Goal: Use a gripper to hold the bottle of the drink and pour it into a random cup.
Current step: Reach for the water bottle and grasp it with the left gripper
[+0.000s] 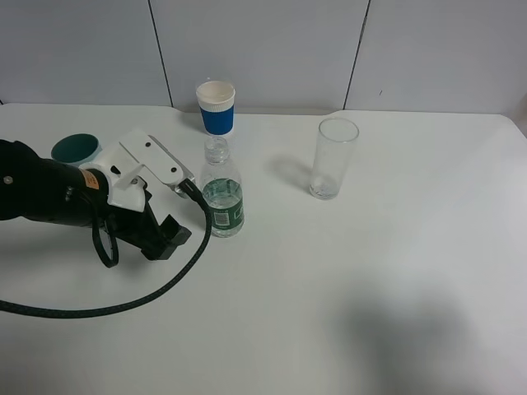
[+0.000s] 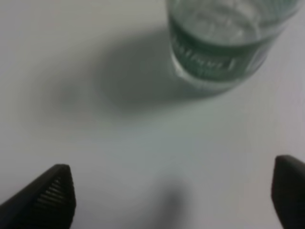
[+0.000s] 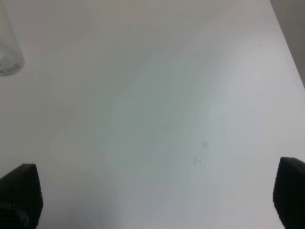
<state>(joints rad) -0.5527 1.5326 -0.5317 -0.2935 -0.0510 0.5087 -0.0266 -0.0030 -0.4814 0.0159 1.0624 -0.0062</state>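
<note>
We fear a jaw tip could clip the bottle (image 1: 222,195) and topple it, since it stands off-centre ahead of our left gripper (image 1: 179,212), whose jaws gape wide and empty. The bottle is small, clear, green-labelled, part full, upright well in from the table's (image 1: 370,288) far edge, left of middle.

- Overhead view: bright and even, sharp right across the white table (image 1: 370,288).
- A soft shadow sits just left of the glass (image 1: 333,156); a broad faint one dims the table's near right.
- Left wrist view: bottle (image 2: 219,47) badly blurred, its grey shadow smeared beside it.
- Right wrist view: pale, washed out, soft.
</note>
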